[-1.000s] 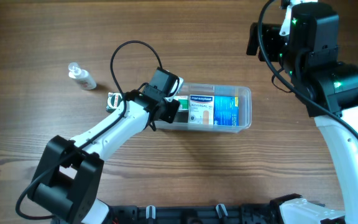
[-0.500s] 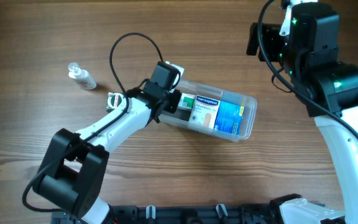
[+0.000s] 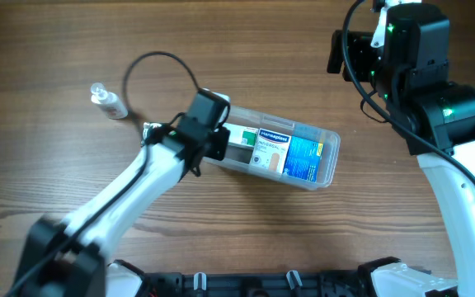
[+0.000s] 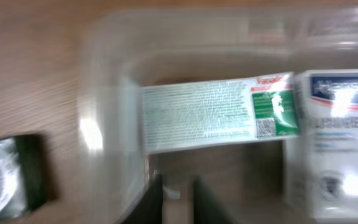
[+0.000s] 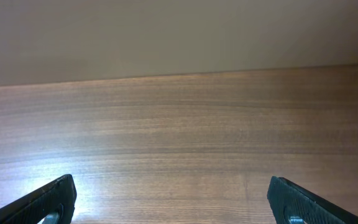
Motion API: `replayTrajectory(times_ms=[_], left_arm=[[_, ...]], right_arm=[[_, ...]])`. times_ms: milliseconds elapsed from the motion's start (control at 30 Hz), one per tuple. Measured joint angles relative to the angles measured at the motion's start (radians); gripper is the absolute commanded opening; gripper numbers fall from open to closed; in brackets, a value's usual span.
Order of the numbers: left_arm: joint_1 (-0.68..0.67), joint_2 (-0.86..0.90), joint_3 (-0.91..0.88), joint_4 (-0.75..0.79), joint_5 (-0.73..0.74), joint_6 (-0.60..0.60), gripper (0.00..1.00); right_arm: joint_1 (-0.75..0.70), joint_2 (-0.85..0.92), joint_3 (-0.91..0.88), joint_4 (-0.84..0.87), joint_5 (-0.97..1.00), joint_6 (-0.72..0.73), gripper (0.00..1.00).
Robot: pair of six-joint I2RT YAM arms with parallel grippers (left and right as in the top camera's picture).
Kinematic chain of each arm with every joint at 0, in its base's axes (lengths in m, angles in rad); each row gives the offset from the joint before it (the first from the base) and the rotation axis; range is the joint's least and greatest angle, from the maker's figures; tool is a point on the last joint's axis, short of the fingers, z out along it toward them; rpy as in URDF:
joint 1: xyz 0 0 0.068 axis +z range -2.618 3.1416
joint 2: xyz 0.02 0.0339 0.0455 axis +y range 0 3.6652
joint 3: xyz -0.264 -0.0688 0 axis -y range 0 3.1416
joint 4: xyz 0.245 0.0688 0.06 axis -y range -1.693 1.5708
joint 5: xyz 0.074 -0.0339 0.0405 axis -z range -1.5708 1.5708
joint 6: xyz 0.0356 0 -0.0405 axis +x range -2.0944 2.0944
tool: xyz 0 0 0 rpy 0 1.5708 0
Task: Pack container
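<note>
My left gripper sits at the 10 o'clock end of the container, jaws narrow; blur hides whether they pinch its wall. This clear, glossy, round-cornered tub lies mid-table, its long axis running 10 to 4 o'clock, with printed cardboard boxes inside. My right gripper, spread wide and empty, hangs well apart at 1 o'clock.

The table is matt brown wood with fine lines. The container is clear, shiny plastic. The box inside is smooth printed card. The ten o'clock bottle is white plastic.
</note>
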Motion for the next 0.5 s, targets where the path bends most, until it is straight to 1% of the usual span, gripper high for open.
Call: replayTrajectory(times_ms=[33,67,100,133,167,200,233,433,500], left_arm=[[0.000,-0.037,0.000,-0.005,-0.006,-0.007,0.30],[0.000,-0.081,0.000,-0.004,-0.013,-0.015,0.24],[0.000,-0.112,0.000,-0.004,-0.016,-0.019,0.23],[0.000,-0.148,0.000,-0.004,-0.018,-0.019,0.34],[0.000,-0.182,0.000,-0.005,-0.021,-0.026,0.56],[0.000,-0.214,0.000,-0.005,-0.024,-0.023,0.80],[0.000,-0.220,0.000,-0.005,-0.026,-0.030,1.00],[0.007,-0.404,0.000,-0.004,-0.048,-0.005,1.00],[0.056,-0.447,0.002,-0.032,-0.105,-0.031,1.00]], right_arm=[[0.000,0.000,0.000,0.000,0.000,0.000,1.00],[0.000,0.000,0.000,0.000,0.000,0.000,1.00],[0.000,0.000,0.000,0.000,0.000,0.000,1.00],[0.000,0.000,0.000,0.000,0.000,0.000,1.00],[0.000,0.000,0.000,0.000,0.000,0.000,1.00],[0.000,0.000,0.000,0.000,0.000,0.000,1.00],[0.000,0.000,0.000,0.000,0.000,0.000,1.00],[0.000,0.000,0.000,0.000,0.000,0.000,1.00],[0.000,0.000,0.000,0.000,0.000,0.000,1.00]])
